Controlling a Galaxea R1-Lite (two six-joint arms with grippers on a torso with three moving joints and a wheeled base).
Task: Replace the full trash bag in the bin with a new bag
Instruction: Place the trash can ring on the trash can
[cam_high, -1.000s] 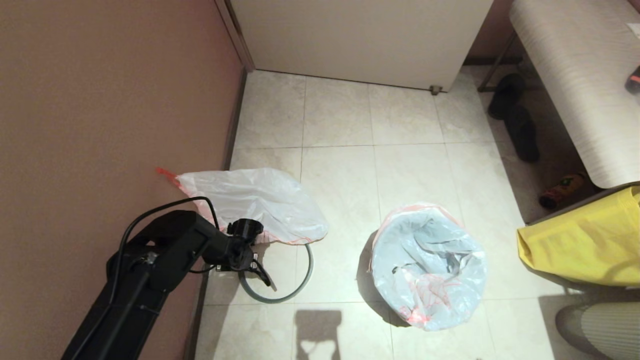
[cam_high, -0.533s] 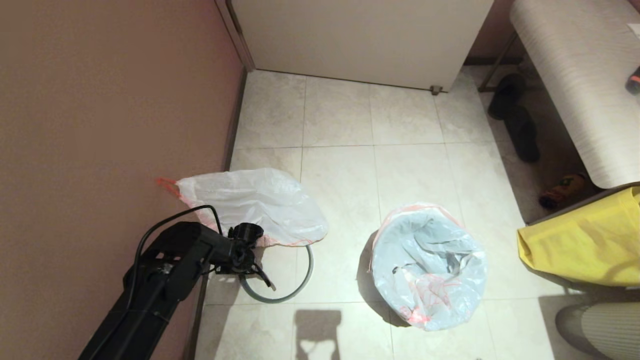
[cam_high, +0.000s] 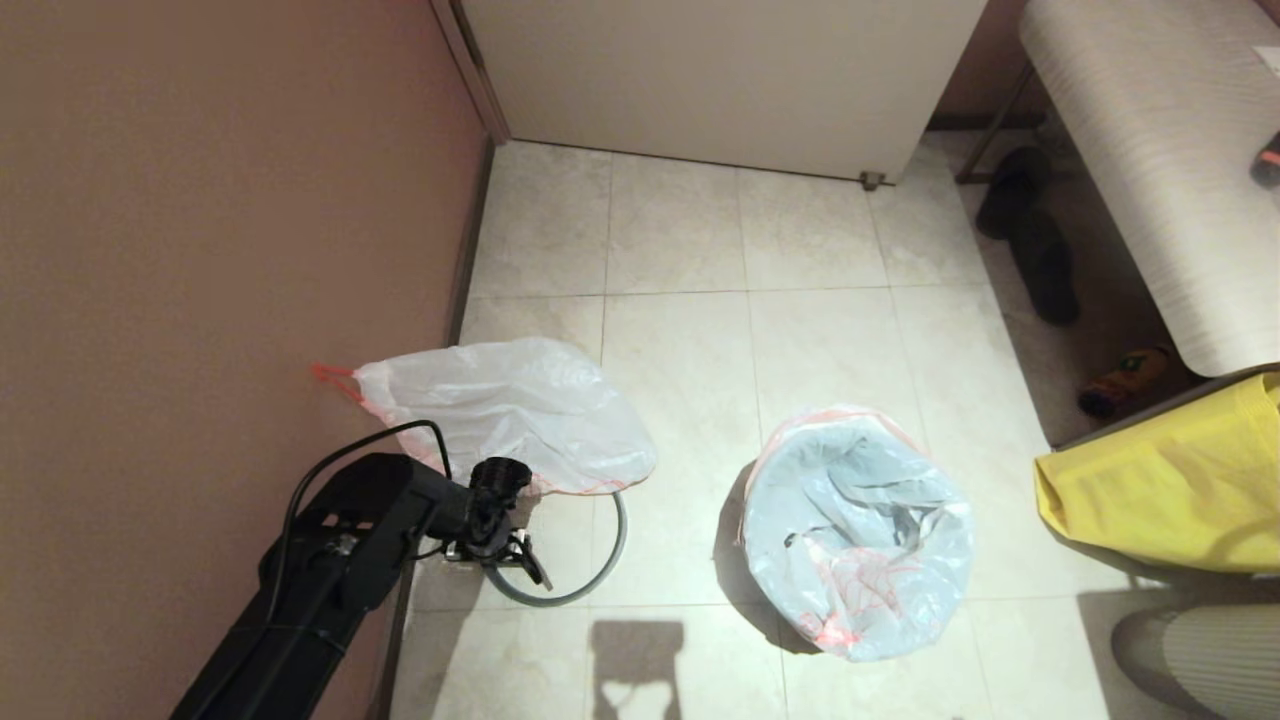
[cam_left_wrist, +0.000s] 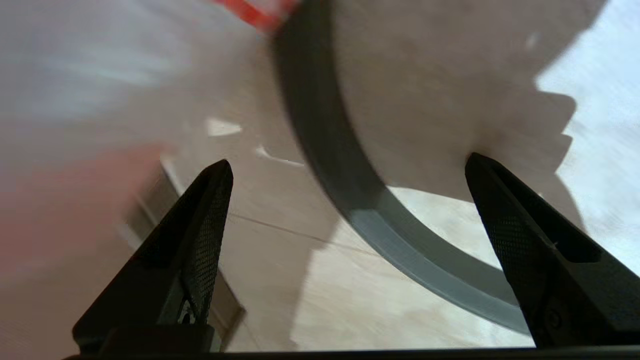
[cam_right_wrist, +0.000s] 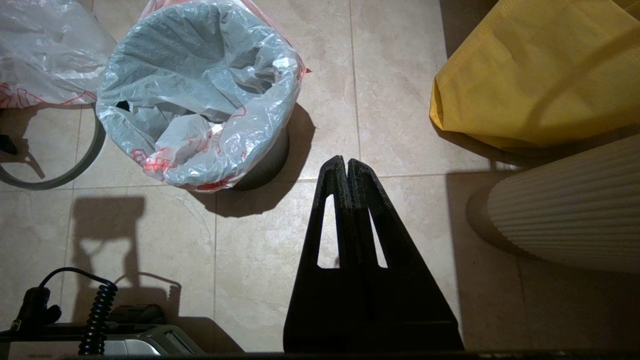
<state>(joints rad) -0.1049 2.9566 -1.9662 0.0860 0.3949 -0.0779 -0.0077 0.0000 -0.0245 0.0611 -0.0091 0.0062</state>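
The full trash bag (cam_high: 510, 410), white with a red-orange drawstring, lies on the floor against the left wall. The grey rim ring (cam_high: 600, 575) lies flat just in front of it. My left gripper (cam_high: 527, 570) hovers open over the ring's left side. In the left wrist view the ring (cam_left_wrist: 400, 240) runs between the spread fingers, untouched. The black bin (cam_right_wrist: 267, 162) stands to the right, and the new bag (cam_high: 860, 520) with red-orange print lines it and folds over its top. My right gripper (cam_right_wrist: 347, 162) is shut and empty above the floor beside the bin.
The brown wall (cam_high: 200, 250) is close on the left arm's side. A yellow fabric bag (cam_high: 1170, 480) and a ribbed white object (cam_high: 1200, 650) crowd the right. Black slippers (cam_high: 1040, 250) and a bottle (cam_high: 1125, 380) lie under the bench (cam_high: 1150, 150). A white door (cam_high: 720, 70) stands behind.
My left arm has drawn back toward me and the open gripper has dropped slightly over the ring's left side. The full bag's drawstring corner has sagged lower against the wall.
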